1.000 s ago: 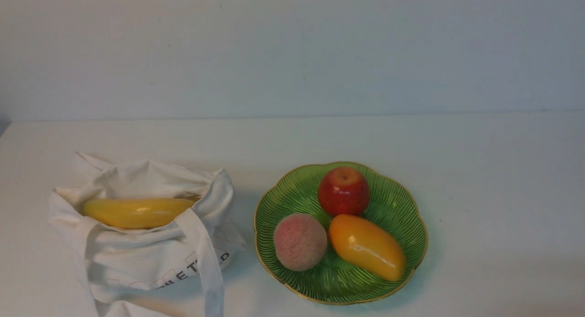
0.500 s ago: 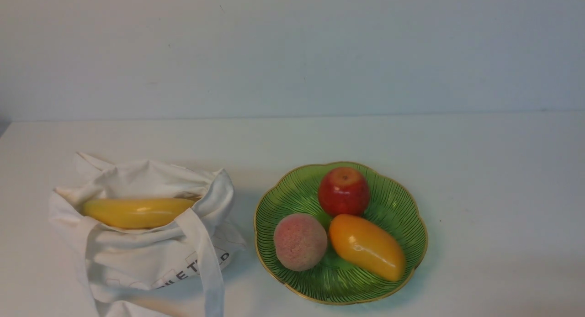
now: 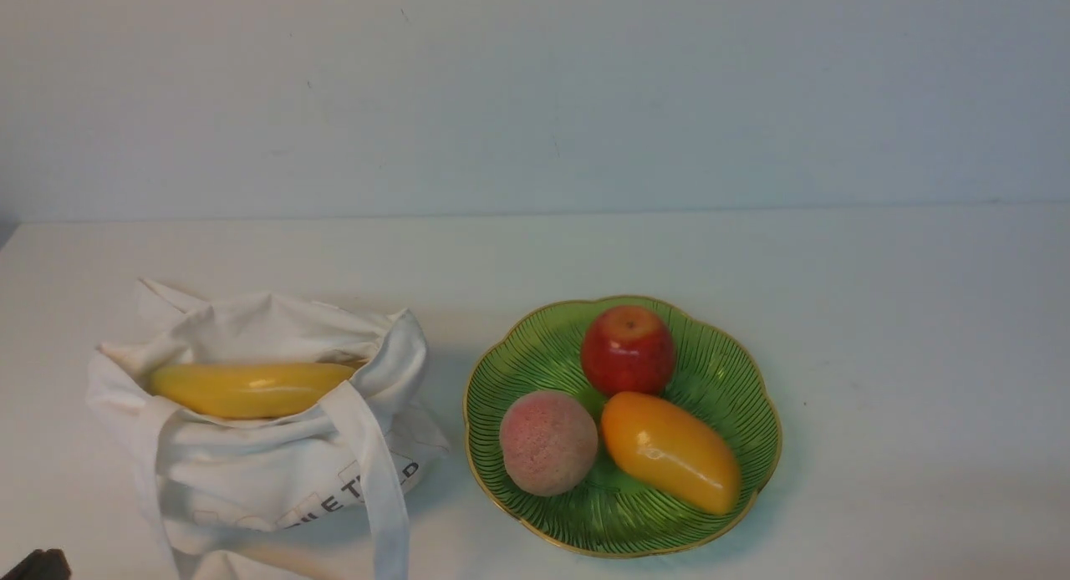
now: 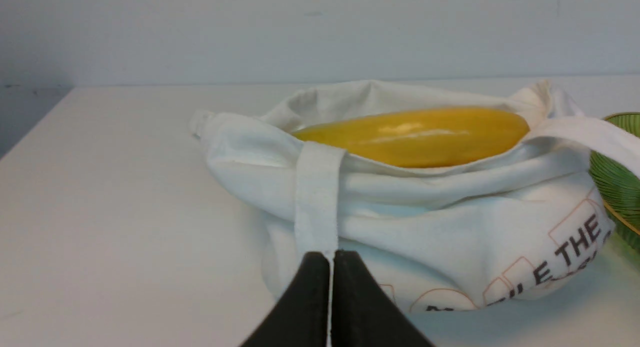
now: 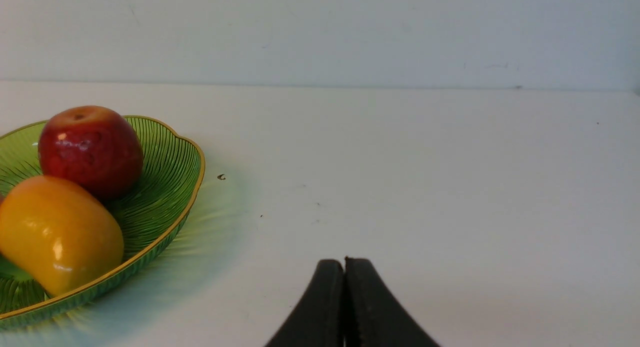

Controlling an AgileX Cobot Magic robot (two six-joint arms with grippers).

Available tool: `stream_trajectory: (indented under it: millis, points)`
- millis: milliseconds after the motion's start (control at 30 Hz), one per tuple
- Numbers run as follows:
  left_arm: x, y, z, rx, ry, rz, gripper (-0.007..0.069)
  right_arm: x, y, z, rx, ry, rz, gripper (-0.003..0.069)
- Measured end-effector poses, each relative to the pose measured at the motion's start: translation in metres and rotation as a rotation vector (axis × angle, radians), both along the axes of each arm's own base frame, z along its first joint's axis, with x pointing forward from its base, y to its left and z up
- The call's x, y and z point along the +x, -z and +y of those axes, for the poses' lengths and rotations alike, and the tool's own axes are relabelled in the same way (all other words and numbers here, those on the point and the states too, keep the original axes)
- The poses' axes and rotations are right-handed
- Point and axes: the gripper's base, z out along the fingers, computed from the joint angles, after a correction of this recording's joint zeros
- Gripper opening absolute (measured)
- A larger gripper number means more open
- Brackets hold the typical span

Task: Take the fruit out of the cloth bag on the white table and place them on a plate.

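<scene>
Both grippers, left (image 4: 330, 259) and right (image 5: 344, 267), sit pressed together, empty; next, the left must spread over the banana (image 3: 249, 389) in the cloth bag (image 3: 251, 471).

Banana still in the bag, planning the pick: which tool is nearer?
Left tool: shut, just before the cloth bag holding the banana. Right tool is to the right of the plate.

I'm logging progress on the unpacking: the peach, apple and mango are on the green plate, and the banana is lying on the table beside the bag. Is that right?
Not quite. The banana is not on the table; it lies inside the open mouth of the cloth bag, as the front view and left wrist view both show. The rest holds: the peach, apple and mango sit on the plate.
</scene>
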Motion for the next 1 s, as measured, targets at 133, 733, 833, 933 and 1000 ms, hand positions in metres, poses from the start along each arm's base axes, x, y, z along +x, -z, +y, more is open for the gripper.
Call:
stream_trajectory:
  millis: [133,733,833,933,1000]
  points:
    - [-0.0009,0.0038,-0.0010,0.015,0.022,0.040,-0.0008,0.0000,0.0000,0.0000,0.000,0.000,0.000,-0.0013]
    - [-0.0023,0.0088,-0.0009,0.028,0.025,0.096,-0.0008,0.0000,0.0000,0.0000,0.000,0.000,0.000,-0.0013]
    - [-0.0023,0.0088,-0.0009,0.029,0.024,0.097,-0.0008,0.0000,0.0000,0.0000,0.000,0.000,0.000,-0.0013]
    - [-0.0023,0.0088,-0.0009,0.029,0.024,0.097,-0.0008,0.0000,0.0000,0.0000,0.000,0.000,0.000,-0.0013]
    - [-0.0023,0.0088,-0.0009,0.029,0.024,0.097,-0.0008,0.0000,0.0000,0.0000,0.000,0.000,0.000,-0.0013]
